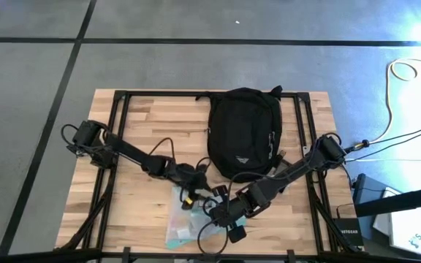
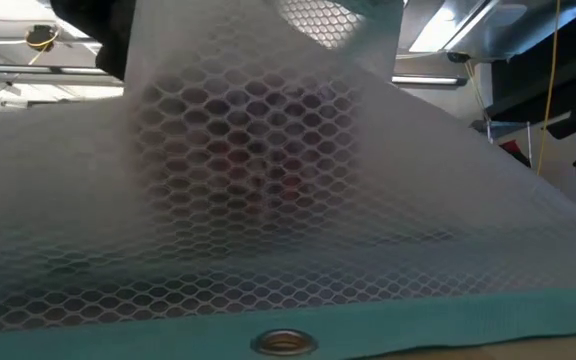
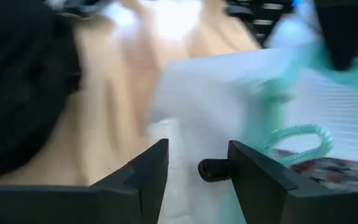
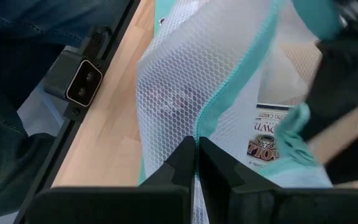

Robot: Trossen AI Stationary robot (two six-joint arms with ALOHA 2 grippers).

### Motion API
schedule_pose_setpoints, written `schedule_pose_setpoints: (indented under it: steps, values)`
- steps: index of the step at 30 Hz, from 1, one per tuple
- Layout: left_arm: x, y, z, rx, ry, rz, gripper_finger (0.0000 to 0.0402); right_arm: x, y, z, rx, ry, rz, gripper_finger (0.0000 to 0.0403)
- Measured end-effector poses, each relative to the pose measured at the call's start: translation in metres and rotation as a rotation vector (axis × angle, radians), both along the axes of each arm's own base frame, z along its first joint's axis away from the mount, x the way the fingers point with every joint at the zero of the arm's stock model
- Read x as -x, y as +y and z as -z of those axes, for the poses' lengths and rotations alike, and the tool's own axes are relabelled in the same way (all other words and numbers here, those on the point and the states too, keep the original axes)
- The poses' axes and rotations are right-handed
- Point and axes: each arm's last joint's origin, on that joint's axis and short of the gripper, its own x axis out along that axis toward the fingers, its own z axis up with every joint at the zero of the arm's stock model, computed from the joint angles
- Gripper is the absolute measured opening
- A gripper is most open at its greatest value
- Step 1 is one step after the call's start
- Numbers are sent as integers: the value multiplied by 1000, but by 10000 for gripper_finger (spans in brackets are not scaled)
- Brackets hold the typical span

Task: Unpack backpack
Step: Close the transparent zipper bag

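The black backpack [image 1: 243, 131] lies flat at the table's far middle; no gripper touches it. A clear mesh pouch with teal edges [image 1: 183, 223] lies near the front edge and fills the low view [image 2: 288, 200], its teal hem on the table. Cards show inside it [image 4: 269, 134]. My right gripper [image 4: 197, 152] is shut on the pouch, and also shows in the high view [image 1: 220, 212]. My left gripper [image 3: 197, 174] is open just over the pouch's far end [image 3: 229, 93], and shows in the high view [image 1: 196, 191] between backpack and pouch. My right gripper pinches the pouch's mesh beside a teal seam [image 4: 199, 130] between its two fingers, which lie along the seam. It comes slanting down from the table's right. The mesh rises to the fingers like a tent, and the pouch's lower hem [image 2: 283, 342] stays on the table.
The low camera's block [image 4: 82, 81] sits on the table's front rail close to the pouch. A person in jeans [image 4: 17, 37] stands beyond that edge. Bare wood shows on the table's left [image 1: 137, 124]. Cables and boxes [image 1: 371, 190] lie off the right side.
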Motion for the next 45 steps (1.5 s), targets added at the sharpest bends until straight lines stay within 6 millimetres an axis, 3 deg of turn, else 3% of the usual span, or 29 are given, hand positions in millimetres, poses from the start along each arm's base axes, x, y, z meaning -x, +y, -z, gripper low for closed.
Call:
schedule_pose_setpoints:
  steps: [13,23,35,40,45]
  values:
    - [-2,-8,-9,76,-73,21,143,0,0,0,0,1,0,0]
    - [3,-21,-2,-18,-62,-40,143,0,-1,0,7,-1,5,0]
    - [1,-19,-2,-50,-81,-133,141,-4,-8,0,6,-2,21,0]
    - [1,-18,0,-63,-71,-149,101,-1,-9,-6,17,-9,36,13]
    - [1,-18,0,-61,-71,-146,27,6,-15,-18,69,-27,56,72]
